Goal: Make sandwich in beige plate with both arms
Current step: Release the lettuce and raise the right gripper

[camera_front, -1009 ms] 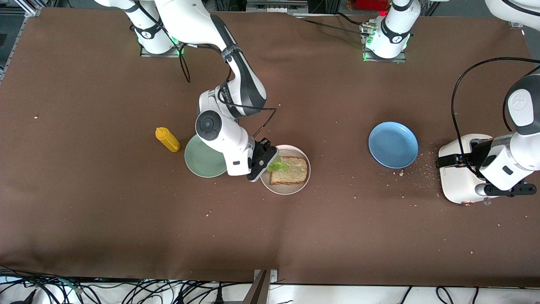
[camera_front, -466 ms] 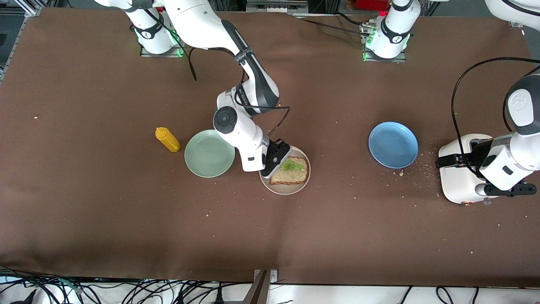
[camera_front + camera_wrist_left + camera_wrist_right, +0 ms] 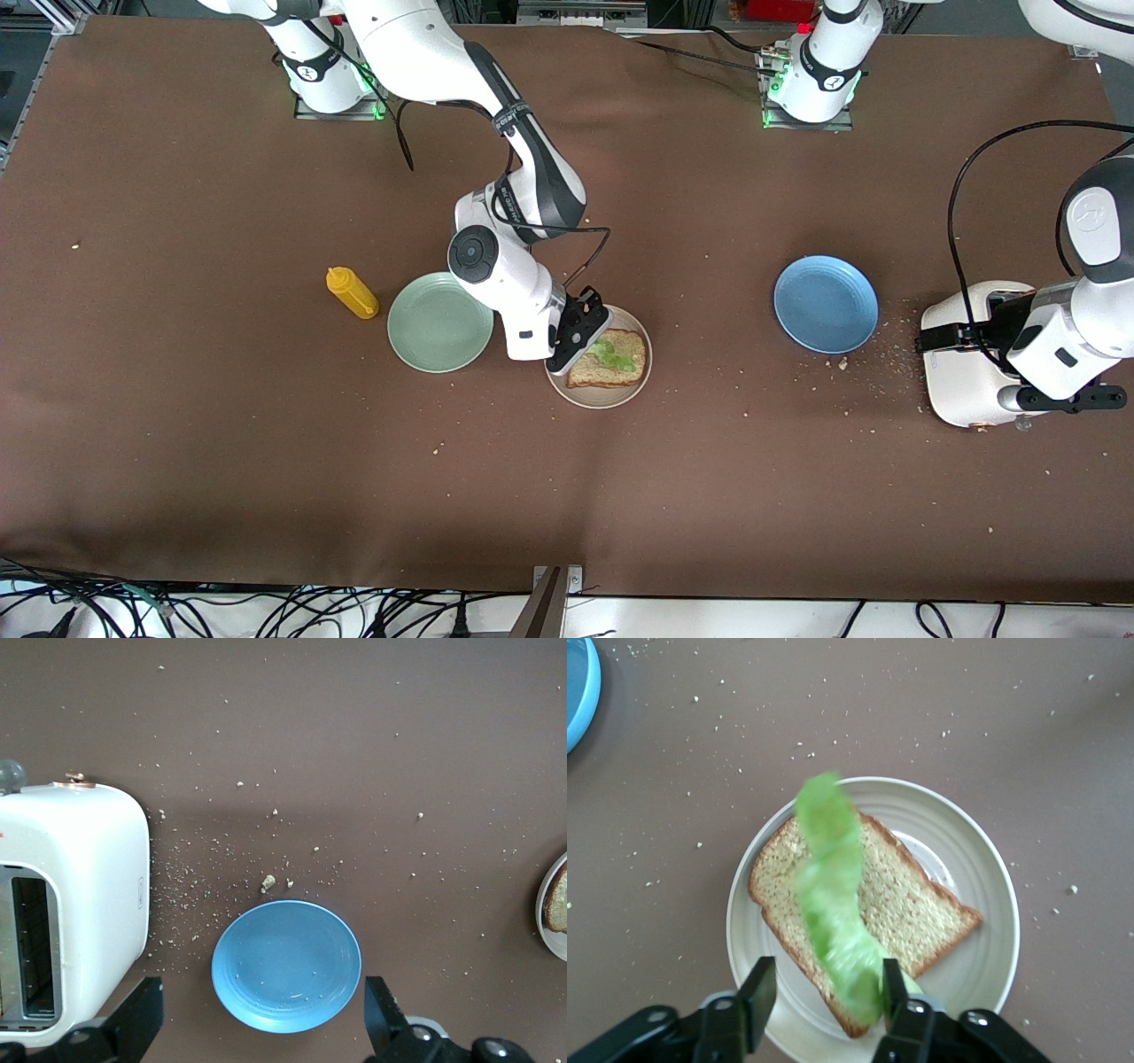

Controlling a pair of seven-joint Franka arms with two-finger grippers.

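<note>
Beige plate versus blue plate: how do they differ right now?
The beige plate carries a bread slice with a lettuce leaf on it; the blue plate carries no food. The beige plate has the right claw over it; the blue plate lies toward the left arm's end, beside the white toaster. Both are small, round and lie flat on the table.

The lettuce leaf (image 3: 833,904) is motion-blurred in the right wrist view, its lower end hidden between the right gripper's (image 3: 822,997) fingers. In the left wrist view, the picture's edge cuts off the toaster (image 3: 71,904) and beige plate (image 3: 551,921).
</note>
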